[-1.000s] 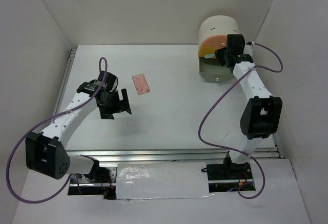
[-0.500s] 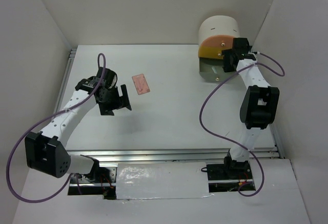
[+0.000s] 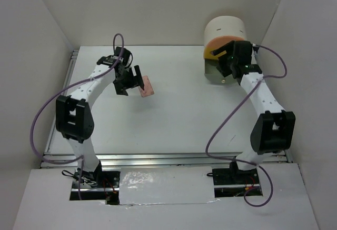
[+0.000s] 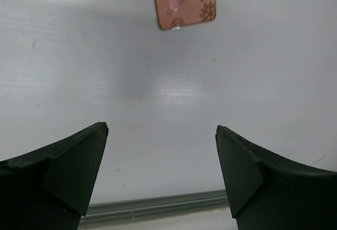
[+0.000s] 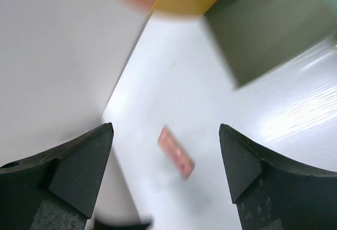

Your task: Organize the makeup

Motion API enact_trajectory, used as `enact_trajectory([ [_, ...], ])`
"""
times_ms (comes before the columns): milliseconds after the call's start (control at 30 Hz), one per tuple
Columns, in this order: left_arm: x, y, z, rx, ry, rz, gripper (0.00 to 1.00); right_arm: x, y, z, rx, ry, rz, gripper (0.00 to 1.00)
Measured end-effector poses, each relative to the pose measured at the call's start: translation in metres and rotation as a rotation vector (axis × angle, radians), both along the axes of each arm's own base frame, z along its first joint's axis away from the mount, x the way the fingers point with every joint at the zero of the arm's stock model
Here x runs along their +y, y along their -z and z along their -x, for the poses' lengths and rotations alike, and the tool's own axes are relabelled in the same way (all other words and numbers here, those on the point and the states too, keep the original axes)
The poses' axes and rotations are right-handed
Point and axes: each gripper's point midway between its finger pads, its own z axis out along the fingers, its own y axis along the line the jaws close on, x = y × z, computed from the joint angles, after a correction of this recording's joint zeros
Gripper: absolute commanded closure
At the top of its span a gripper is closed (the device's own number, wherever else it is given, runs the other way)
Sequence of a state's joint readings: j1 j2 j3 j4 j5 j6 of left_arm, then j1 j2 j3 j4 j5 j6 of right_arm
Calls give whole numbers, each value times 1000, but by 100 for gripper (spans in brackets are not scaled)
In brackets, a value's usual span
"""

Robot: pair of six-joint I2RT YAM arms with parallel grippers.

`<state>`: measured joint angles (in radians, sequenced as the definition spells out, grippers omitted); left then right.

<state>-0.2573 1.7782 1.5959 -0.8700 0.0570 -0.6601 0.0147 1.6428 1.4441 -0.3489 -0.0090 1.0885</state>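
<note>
No readable writing is showing in any view.
The pink palette (image 4: 184, 1) is displaying only small gold snowflake and star motifs; a tiny pale mark at its near edge is appearing too small to read.

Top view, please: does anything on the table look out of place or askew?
Yes: the pink palette lies alone on the table, skewed to its edges, well away from the drawer unit at the far right.
</note>
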Motion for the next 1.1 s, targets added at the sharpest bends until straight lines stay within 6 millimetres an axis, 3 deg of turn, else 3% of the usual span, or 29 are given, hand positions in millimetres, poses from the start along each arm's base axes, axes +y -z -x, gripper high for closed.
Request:
enact_trajectory([
  [67,-4,16,-19,10,-3,-10,3,31,-5,26,-34,-111,-16,11],
  [167,-5,39,-46,21,-19,-45,4,63,5,66,-29,-242,-47,11],
  [367,-6,73,-106,-25,-82,-123,12,90,32,113,19,-387,-55,11],
  [533,-6,80,-134,-71,-128,-180,28,102,29,137,-5,-472,-37,10],
  [600,-6,80,-141,-86,-139,-202,34,102,25,143,-23,-485,-25,10],
  [733,-8,85,-151,-102,-153,-237,34,102,22,151,-41,-503,-15,10],
  [1033,-4,122,-133,-10,-186,-277,36,107,28,154,-28,-540,-13,10],
  [1100,-5,121,-134,-15,-194,-275,45,109,30,155,-24,-549,-12,10],
])
